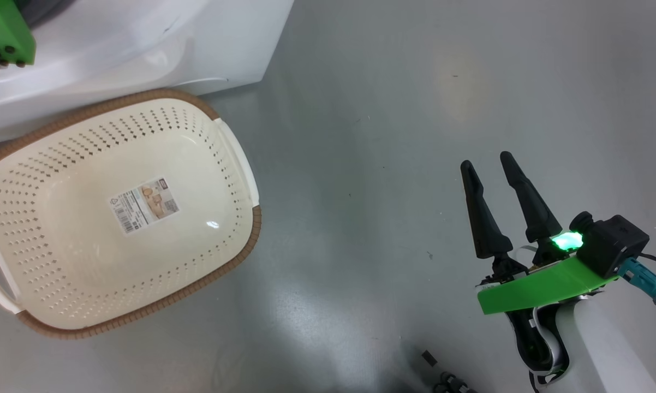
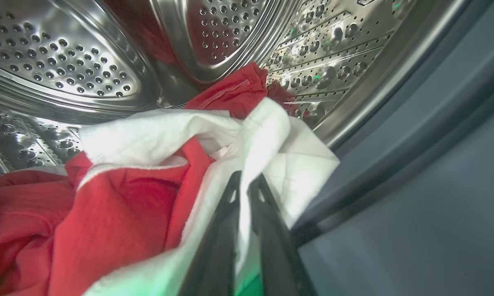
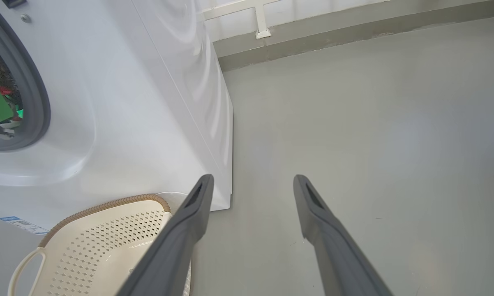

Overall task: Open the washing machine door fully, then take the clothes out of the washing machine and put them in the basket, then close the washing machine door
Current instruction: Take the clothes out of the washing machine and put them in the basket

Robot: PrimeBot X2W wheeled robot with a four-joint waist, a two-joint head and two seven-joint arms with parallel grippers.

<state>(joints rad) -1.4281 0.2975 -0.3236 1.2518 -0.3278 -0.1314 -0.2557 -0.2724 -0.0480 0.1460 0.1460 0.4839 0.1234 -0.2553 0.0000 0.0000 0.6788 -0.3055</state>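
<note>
Inside the steel drum [image 2: 66,61] of the washing machine [image 1: 142,49] lie the clothes [image 2: 128,205], red and white fabric in a heap. My left gripper [image 2: 246,179] is in the drum, its two fingers drawn close together on a fold of the white cloth [image 2: 169,131]. The cream basket [image 1: 142,98] stands empty on the floor right in front of the machine, a paper label on its bottom. My right gripper [image 1: 486,161] hangs open over bare floor, well to the right of the basket. The washing machine door is out of view.
The machine's white side [image 3: 128,102] and grey rubber ring [image 3: 37,102] are at the left of the right wrist view, the basket [image 3: 107,242] below them. Grey floor [image 1: 361,164] stretches to the right. A wall base [image 3: 354,28] runs behind.
</note>
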